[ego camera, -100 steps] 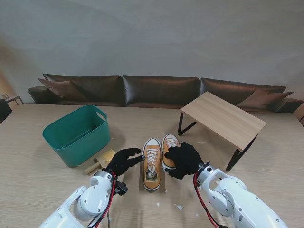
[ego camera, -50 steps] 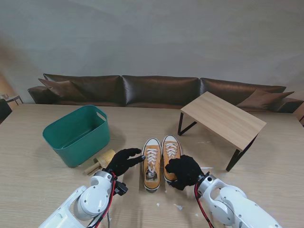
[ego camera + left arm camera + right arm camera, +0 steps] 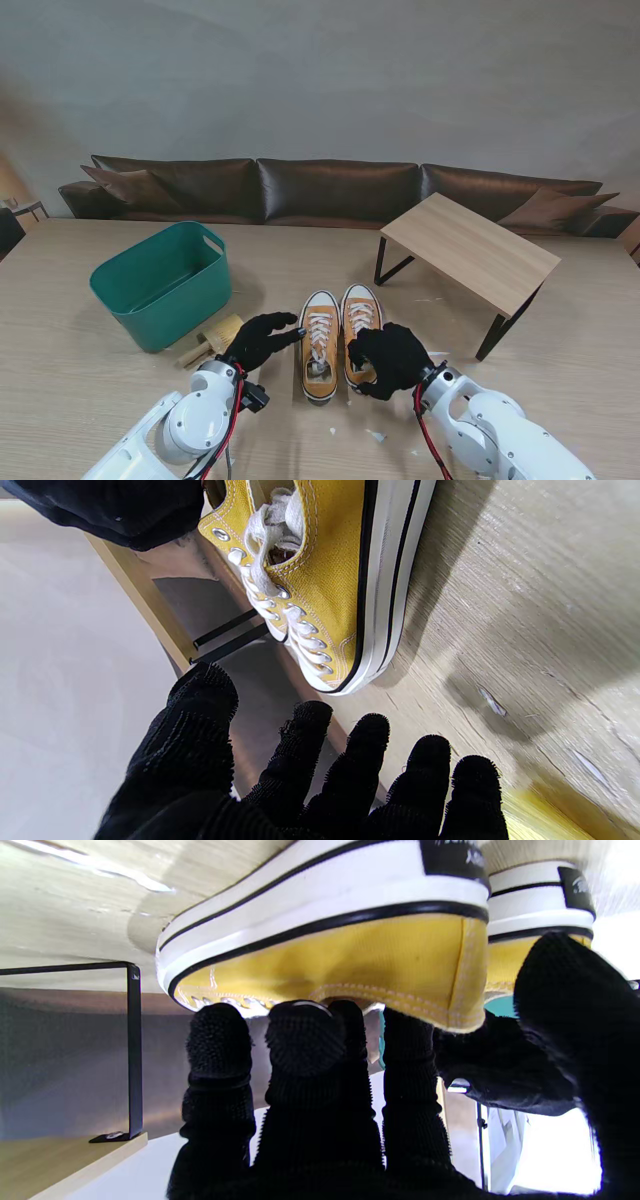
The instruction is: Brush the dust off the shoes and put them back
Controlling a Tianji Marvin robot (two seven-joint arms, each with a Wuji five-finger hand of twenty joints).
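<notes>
Two yellow shoes [image 3: 338,335] (laces white), one green basket [image 3: 160,283], one brush [image 3: 212,339], one small table [image 3: 470,250].

two yellow lace-up shoes [image 3: 340,338] stand side by side, toes pointing away.

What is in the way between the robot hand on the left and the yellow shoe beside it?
Nothing visible. The left robot hand is open just beside the left shoe, with only bare table between fingertips and sole. The right robot hand is already on the right shoe.
</notes>
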